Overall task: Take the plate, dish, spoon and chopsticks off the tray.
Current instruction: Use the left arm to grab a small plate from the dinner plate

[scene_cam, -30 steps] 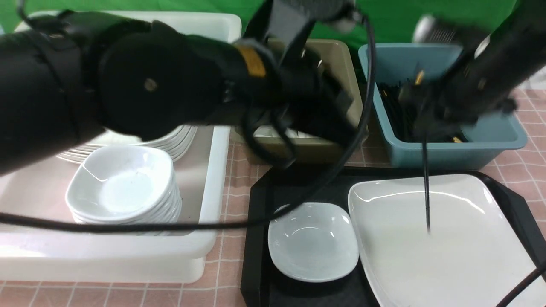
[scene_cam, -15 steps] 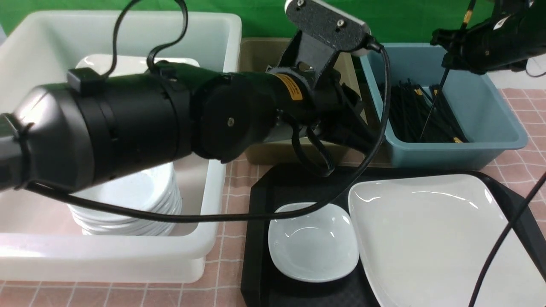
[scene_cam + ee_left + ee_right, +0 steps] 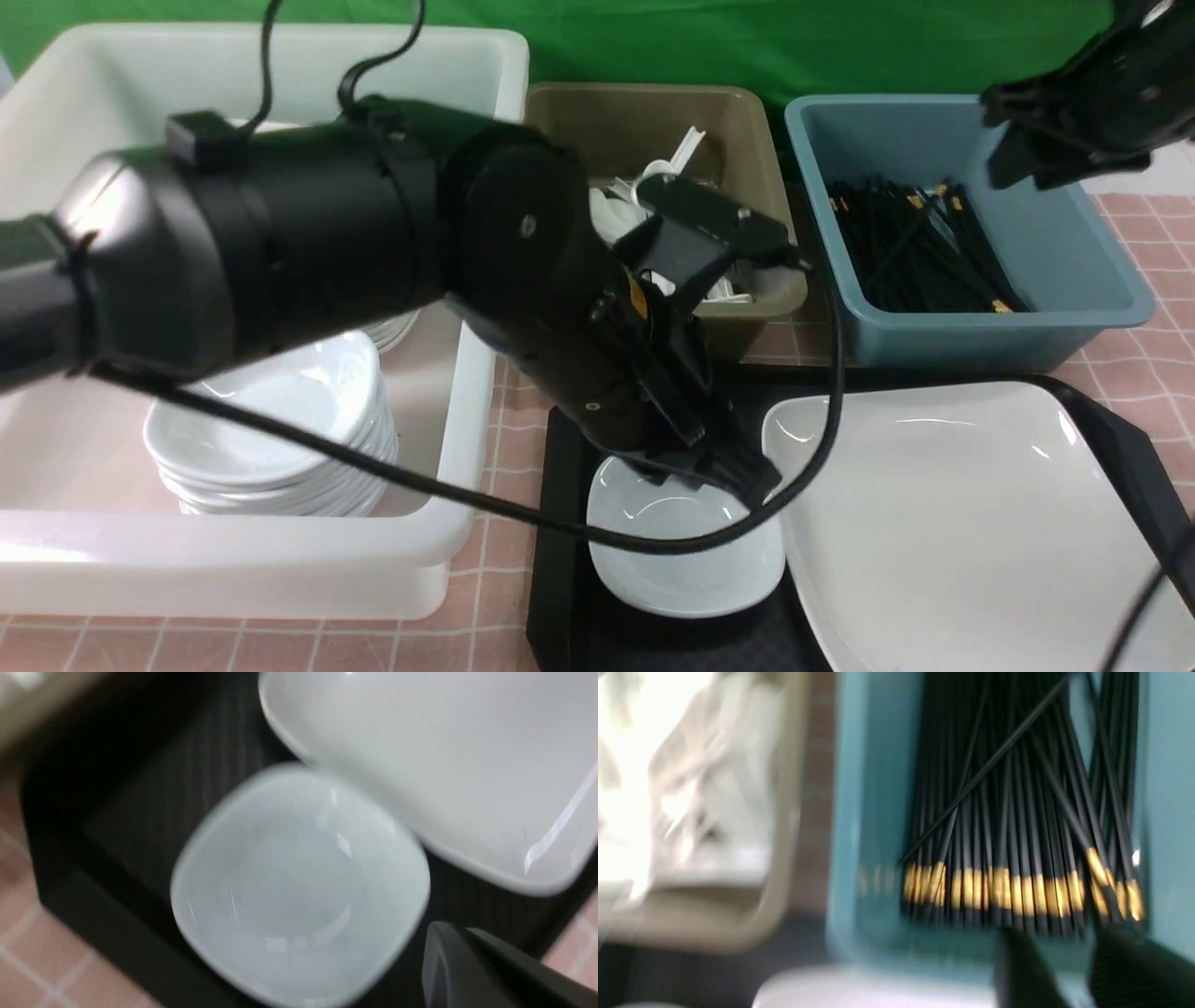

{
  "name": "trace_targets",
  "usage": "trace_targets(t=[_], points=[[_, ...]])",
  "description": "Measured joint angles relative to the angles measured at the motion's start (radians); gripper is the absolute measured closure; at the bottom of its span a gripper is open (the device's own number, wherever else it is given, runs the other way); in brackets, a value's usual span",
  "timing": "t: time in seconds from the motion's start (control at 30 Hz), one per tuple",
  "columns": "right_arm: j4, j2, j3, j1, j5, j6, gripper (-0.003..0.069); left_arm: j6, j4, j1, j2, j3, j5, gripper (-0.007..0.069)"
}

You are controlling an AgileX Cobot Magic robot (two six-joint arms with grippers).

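The robot's left arm (image 3: 308,243) is black and tubular, its rounded segments semi-glossy, with a duller grey section nearest the frame edge. Small round screws dot the casing, and an orange label (image 3: 638,297) sits close to the wrist. A dark angular bracket (image 3: 691,243) juts from there, and a thick black cable (image 3: 429,485) droops from it in a long curve. Two thinner black wires rise from small blocky connectors. The right arm (image 3: 1111,103) is likewise black, its outline blurred.

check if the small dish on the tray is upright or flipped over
Upright: the dish sits open side up on the tray, its hollow inside showing in both the front and left wrist views.
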Motion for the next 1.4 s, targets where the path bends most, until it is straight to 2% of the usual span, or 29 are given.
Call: trace_targets(t=[0.03, 0.07, 0.13, 0.27, 0.4, 0.6, 0.73, 1.0, 1.07, 1.2, 1.3, 1.37, 1.4], points=[[0.001, -0.009, 0.001, 0.000, 0.011, 0.000, 0.0470, 0.000, 0.000, 0.000, 0.000, -0.007, 0.000, 0.0627], [0.017, -0.073, 0.016, 0.000, 0.080, -0.034, 0.0575, -0.001, 0.000, 0.006, 0.032, -0.064, 0.089, 0.0627], [0.049, -0.159, 0.054, 0.000, 0.129, -0.089, 0.0624, 0.001, 0.002, 0.016, 0.073, -0.138, 0.163, 0.0627], [0.158, -0.343, 0.220, 0.000, 0.172, -0.222, 0.0629, 0.028, 0.007, 0.060, 0.160, -0.259, 0.207, 0.0627], [0.274, -0.533, 0.462, 0.000, 0.173, -0.367, 0.0629, 0.120, 0.023, 0.092, 0.241, -0.307, 0.154, 0.0624], [0.347, -0.681, 0.675, 0.000, 0.169, -0.469, 0.0629, 0.204, 0.075, 0.097, 0.304, -0.309, 0.093, 0.0569], [0.357, -0.748, 0.770, 0.000, 0.164, -0.496, 0.0629, 0.253, 0.100, 0.098, 0.354, -0.309, 0.075, 0.0426], [0.403, -0.765, 0.791, 0.000, 0.148, -0.521, 0.0629, 0.264, 0.145, 0.100, 0.428, -0.309, 0.046, 0.0141], [0.414, -0.765, 0.791, 0.000, 0.144, -0.531, 0.0629, 0.265, 0.148, 0.100, 0.442, -0.309, 0.042, 0.0105], [0.425, -0.765, 0.791, 0.000, 0.134, -0.553, 0.0629, 0.265, 0.149, 0.100, 0.470, -0.309, 0.038, 0.0090], [0.428, -0.765, 0.791, 0.000, 0.130, -0.568, 0.0629, 0.262, 0.149, 0.100, 0.490, -0.310, 0.042, 0.0126], [0.430, -0.765, 0.791, 0.000, 0.130, -0.574, 0.0629, 0.259, 0.146, 0.100, 0.492, -0.314, 0.047, 0.0180], [0.430, -0.765, 0.791, 0.000, 0.129, -0.576, 0.0629, 0.258, 0.142, 0.100, 0.492, -0.314, 0.051, 0.0242]])
